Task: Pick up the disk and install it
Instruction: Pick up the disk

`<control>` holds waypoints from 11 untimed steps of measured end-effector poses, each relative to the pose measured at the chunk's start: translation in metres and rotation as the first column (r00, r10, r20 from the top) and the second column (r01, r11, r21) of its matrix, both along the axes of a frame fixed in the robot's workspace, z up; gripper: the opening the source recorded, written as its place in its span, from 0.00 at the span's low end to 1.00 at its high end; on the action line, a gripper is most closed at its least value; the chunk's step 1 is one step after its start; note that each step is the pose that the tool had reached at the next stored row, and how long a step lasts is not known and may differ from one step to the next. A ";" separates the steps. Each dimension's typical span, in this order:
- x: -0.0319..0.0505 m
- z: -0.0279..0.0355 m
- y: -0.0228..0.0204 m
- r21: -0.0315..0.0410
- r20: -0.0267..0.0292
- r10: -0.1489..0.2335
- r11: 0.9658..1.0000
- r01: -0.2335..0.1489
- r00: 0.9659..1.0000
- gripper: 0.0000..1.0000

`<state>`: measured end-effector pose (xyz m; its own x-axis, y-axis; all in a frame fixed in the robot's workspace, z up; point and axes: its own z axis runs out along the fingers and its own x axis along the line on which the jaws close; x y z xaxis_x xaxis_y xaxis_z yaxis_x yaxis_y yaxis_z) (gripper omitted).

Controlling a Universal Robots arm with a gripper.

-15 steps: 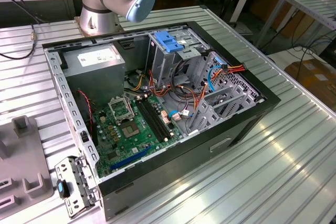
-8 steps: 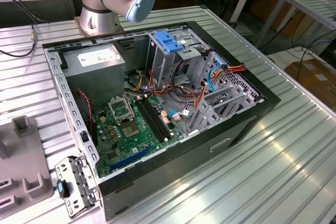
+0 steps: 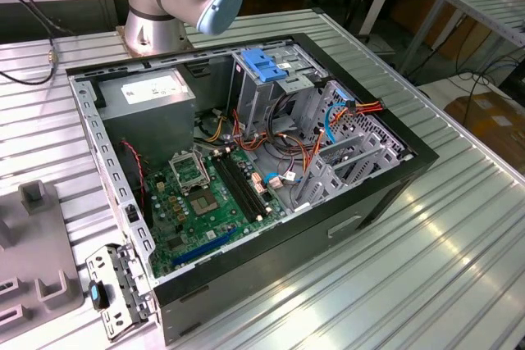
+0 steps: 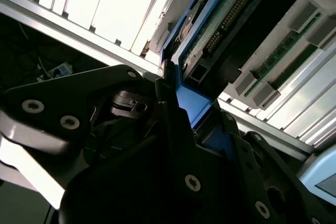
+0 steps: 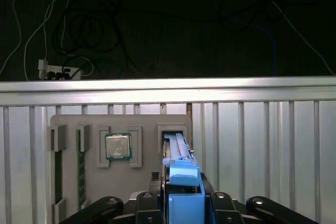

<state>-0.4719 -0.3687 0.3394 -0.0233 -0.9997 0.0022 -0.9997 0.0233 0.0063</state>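
The gripper [image 5: 184,203] is clenched on the disk [image 5: 177,148]: in both wrist views its black fingers [image 4: 169,109] press the blue carrier rail [image 5: 185,181] from two sides. The disk stands on its thin edge, and its long axis runs straight away from the gripper, toward twelve o'clock, into a slot of the grey tray [image 5: 144,124]; whether it sits in the slot or hangs just above, one cannot tell. At about ten o'clock from the gripper a processor chip [image 5: 118,146] lies in its own pocket, near but apart. Beyond the tray comes the table [image 5: 262,145] edge, then dark floor. In the exterior view the tray lies at eight o'clock from the open computer case [image 3: 369,202], whose drive cage [image 3: 349,141] probably has room.
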 end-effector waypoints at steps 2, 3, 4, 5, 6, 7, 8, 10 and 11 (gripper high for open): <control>0.0000 0.0045 0.0000 0.000 0.000 0.000 1.000 0.000 1.000 0.37; 0.0000 0.0068 0.0000 0.000 0.000 0.000 1.000 0.000 1.000 0.37; 0.0000 0.0089 0.0000 0.000 0.000 0.000 1.000 0.000 1.000 0.37; 0.0000 0.0110 0.0000 0.000 0.000 0.000 1.000 0.000 1.000 0.37; 0.0000 0.0137 0.0000 0.000 0.000 0.000 1.000 0.000 1.000 0.37; 0.0000 0.0151 0.0000 0.000 0.000 0.000 1.000 0.000 1.000 0.37; 0.0000 0.0154 0.0000 0.000 0.000 0.000 1.000 0.000 1.000 0.37; 0.0000 0.0154 0.0000 0.000 0.000 0.000 1.000 0.000 1.000 0.37; 0.0000 0.0157 0.0000 0.000 0.000 0.000 1.000 0.000 1.000 0.37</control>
<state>-0.4719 -0.3687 0.3551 -0.0233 -0.9997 0.0022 -0.9997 0.0234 0.0064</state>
